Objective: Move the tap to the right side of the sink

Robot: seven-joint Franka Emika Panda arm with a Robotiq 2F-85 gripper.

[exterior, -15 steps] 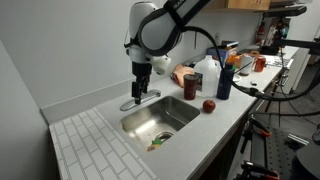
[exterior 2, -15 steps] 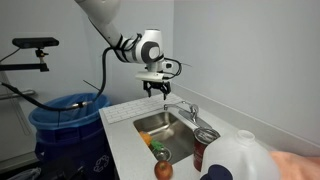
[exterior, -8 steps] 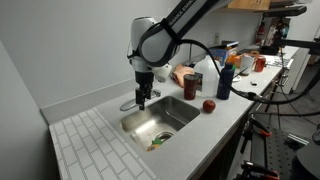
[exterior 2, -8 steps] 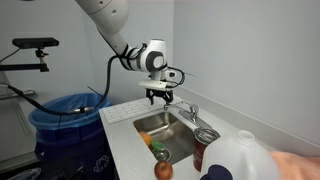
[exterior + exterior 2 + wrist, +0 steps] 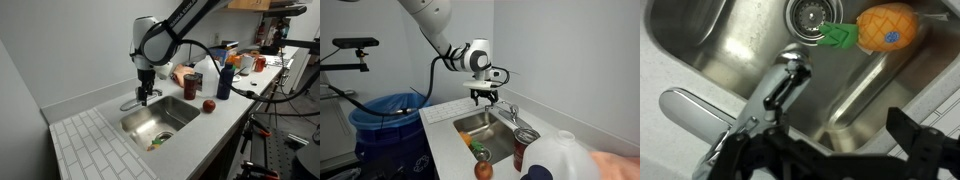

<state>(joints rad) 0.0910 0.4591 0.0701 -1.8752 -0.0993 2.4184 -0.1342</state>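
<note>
The chrome tap (image 5: 133, 103) stands at the back rim of the steel sink (image 5: 170, 122), set in a white counter. In the wrist view its slim spout (image 5: 782, 88) reaches over the basin (image 5: 730, 35) and its base plate (image 5: 692, 108) lies on the counter. My gripper (image 5: 143, 97) hangs just over the tap, fingers down. It also shows in an exterior view (image 5: 485, 98), close to the tap (image 5: 508, 112) above the sink (image 5: 470, 122). In the wrist view the gripper (image 5: 830, 150) is open, with its left finger by the spout and nothing held.
A toy pineapple (image 5: 885, 27) lies in the basin by the drain (image 5: 812, 12). A red apple (image 5: 209, 105), a can (image 5: 192, 85), a white jug (image 5: 205, 72) and a blue bottle (image 5: 224, 78) stand beside the sink. A white tiled area (image 5: 95, 145) lies on its other side. A blue bin (image 5: 385, 115) stands by the counter.
The gripper has come down and moved a little along the sink's back rim, closer to the tap. The tap has not visibly moved.
</note>
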